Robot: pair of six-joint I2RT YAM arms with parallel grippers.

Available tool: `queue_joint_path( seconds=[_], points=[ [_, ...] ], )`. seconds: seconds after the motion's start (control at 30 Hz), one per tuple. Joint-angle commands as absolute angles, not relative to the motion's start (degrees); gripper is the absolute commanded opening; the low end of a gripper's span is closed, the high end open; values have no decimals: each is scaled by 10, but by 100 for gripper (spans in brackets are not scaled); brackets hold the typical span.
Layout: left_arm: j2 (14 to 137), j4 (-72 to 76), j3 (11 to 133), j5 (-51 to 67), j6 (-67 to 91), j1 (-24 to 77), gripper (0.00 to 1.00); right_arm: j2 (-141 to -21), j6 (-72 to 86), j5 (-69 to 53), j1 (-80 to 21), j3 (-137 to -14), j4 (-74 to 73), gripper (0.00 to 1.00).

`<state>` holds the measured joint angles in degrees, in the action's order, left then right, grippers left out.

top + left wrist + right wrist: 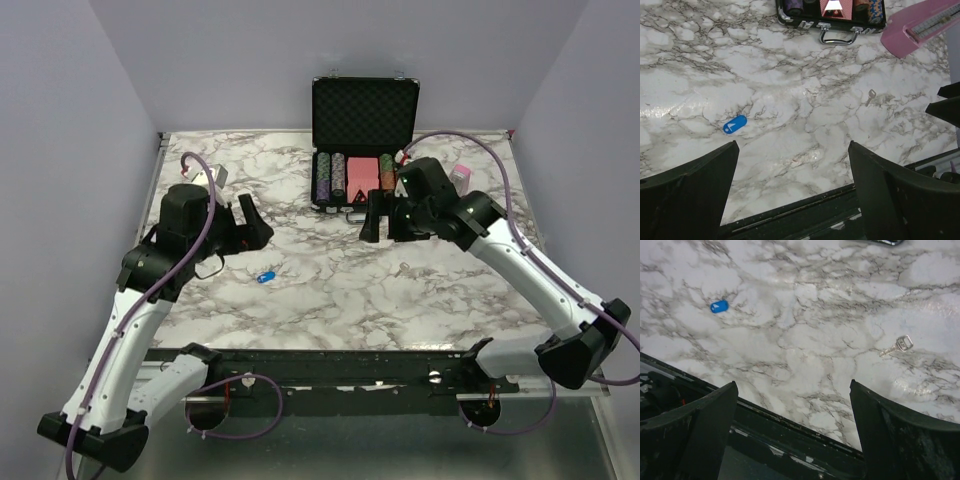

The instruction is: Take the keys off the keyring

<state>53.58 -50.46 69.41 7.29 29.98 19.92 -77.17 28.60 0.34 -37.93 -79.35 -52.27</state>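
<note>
Since both pairs of jaws stand wide apart and hold nothing, what matters for you is which piece lies under which arm. The blue key tag [265, 277] lies flat on the marble table [330, 310], just toward the near edge from the left gripper [245, 228]. In the left wrist view it sits ahead of the jaws and off toward the finger on the left of that view. Its long axis runs nearly along the line from finger to finger, tilted a little.

The silver key [405, 268] lies well apart from the tag, on the right half of the table, near the right gripper [385, 225] on its near-edge side. In the right wrist view it lies ahead and toward the finger on the right, its shaft also running nearly side to side.

So the left arm is nearer the tag and the right arm nearer the key. Nothing visible joins the two, which suggests they are already separated. Whether a thin ring sits on the key's head, you cannot tell at this size. To pick up either piece, you would likely need to turn the wrist so the fingers close across its narrow width.
</note>
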Motion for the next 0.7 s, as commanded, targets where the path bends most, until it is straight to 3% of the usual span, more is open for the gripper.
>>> queue_joint_path(
  seconds=[0.0, 0.2, 0.47, 0.67],
  points=[
    [466, -420, 640, 64, 282, 195, 99, -726, 292, -9, -382, -825, -459, 100],
    [370, -349, 560, 45, 298, 195, 99, -683, 327, -3, -383, -805, -382, 100],
    [241, -309, 462, 12, 287, 195, 99, -562, 447, 18, -382, -644, -180, 100],
    [132, -280, 377, -38, 287, 195, 99, -490, 514, 52, -382, -557, -148, 100]
  ],
)
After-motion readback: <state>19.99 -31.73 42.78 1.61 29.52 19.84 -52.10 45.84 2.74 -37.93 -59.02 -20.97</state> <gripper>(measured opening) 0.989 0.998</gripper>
